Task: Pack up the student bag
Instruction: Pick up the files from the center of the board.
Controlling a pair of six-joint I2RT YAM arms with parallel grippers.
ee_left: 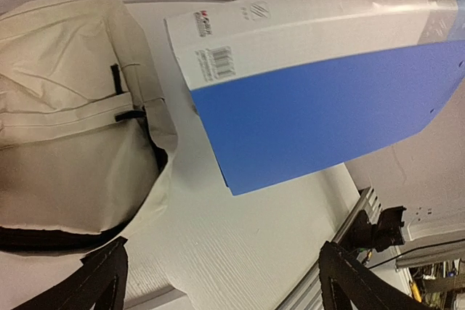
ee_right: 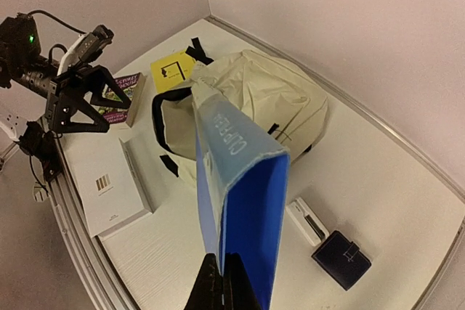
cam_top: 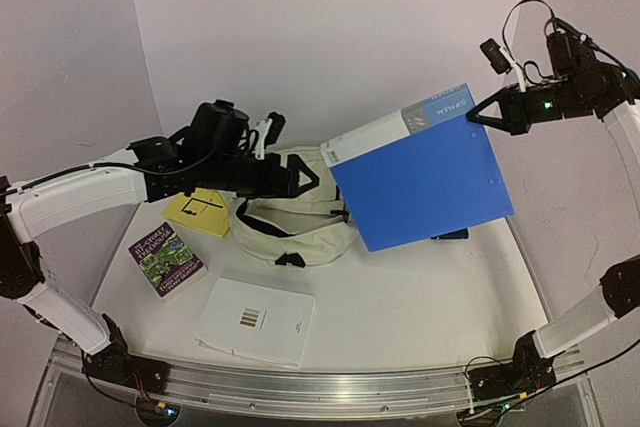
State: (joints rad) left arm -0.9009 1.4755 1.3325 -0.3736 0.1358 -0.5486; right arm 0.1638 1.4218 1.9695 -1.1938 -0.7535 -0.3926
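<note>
The student bag [cam_top: 292, 219] is a cream-beige backpack lying at the table's middle back with its mouth open; it also shows as the bag [ee_left: 69, 114] and the bag [ee_right: 251, 96]. A large blue folder [cam_top: 420, 177] with a white spine hangs tilted above the bag's right side. My right gripper [cam_top: 478, 117] is shut on the folder's top right corner, with the pinch [ee_right: 222, 284] on the folder [ee_right: 243, 186] edge. My left gripper [cam_top: 312, 179] hovers over the bag's left part, open and empty, and its fingers [ee_left: 98, 281] stand wide apart.
A yellow book [cam_top: 200, 212], a purple book [cam_top: 167, 260] and a white book [cam_top: 255, 320] lie left and front of the bag. A dark wallet [ee_right: 341, 259] and a small white item [ee_right: 309, 221] lie right of it, under the folder. The table's metal rail [cam_top: 320, 387] runs along the front.
</note>
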